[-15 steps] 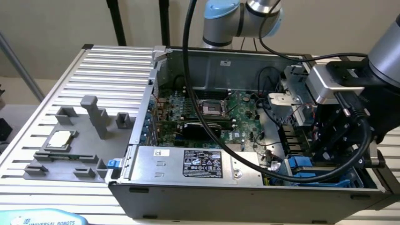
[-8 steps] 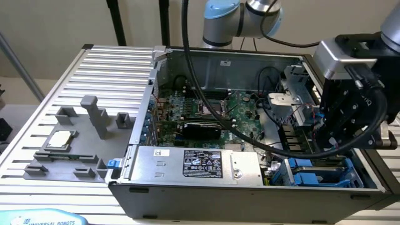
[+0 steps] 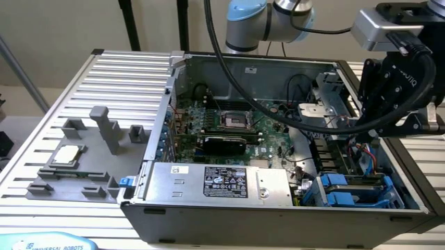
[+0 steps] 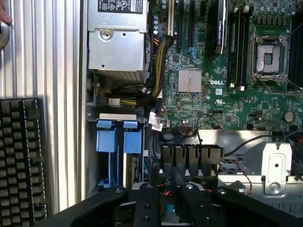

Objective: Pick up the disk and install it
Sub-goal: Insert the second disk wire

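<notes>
Blue carrier rails with grey metal between them, which look like the disk (image 3: 351,188), sit in the drive bay at the near corner of the open computer case (image 3: 278,221), on the exterior view's right. Its label is hidden. The wrist view shows the same blue rails of the disk (image 4: 118,142) beside the case wall. My black gripper (image 3: 368,130) hangs over the case's far right side, above cables and a metal bracket. Its fingers (image 4: 147,210) stand a little apart, and nothing solid shows between them at the gripper (image 4: 168,208).
A silver power supply (image 3: 222,182) with a black label fills the case's near side. The green motherboard (image 3: 230,122) lies in the middle. On the slatted table, a grey fixture (image 3: 83,172) holds a small square CPU chip (image 3: 66,154). A black keyboard (image 4: 21,156) lies outside the case.
</notes>
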Tool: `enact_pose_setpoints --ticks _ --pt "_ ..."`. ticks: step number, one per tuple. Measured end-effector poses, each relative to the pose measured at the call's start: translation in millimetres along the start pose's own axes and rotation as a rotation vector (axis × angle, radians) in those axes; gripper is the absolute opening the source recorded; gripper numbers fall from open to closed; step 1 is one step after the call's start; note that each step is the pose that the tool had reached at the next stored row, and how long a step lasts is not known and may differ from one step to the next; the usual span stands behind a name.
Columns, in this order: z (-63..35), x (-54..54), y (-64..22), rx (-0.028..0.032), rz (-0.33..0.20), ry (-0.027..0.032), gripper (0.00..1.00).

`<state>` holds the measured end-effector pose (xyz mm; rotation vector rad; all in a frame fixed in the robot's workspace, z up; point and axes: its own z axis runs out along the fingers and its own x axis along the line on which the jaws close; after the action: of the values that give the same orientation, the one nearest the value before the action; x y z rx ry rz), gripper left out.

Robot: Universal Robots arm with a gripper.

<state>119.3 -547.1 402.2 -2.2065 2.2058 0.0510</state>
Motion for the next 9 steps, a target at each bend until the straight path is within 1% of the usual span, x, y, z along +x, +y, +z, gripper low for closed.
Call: enact_pose_setpoints --ticks 2,6,9 --pt "0.2 -4.1 -1.9 0.0000 0.001 0.0026 0.24" --pt "0.3 -9.8 -10.0 0.0001 0.004 0.0094 0.24" --pt "0.8 -12.8 -14.5 0.0003 0.009 0.0173 0.24"
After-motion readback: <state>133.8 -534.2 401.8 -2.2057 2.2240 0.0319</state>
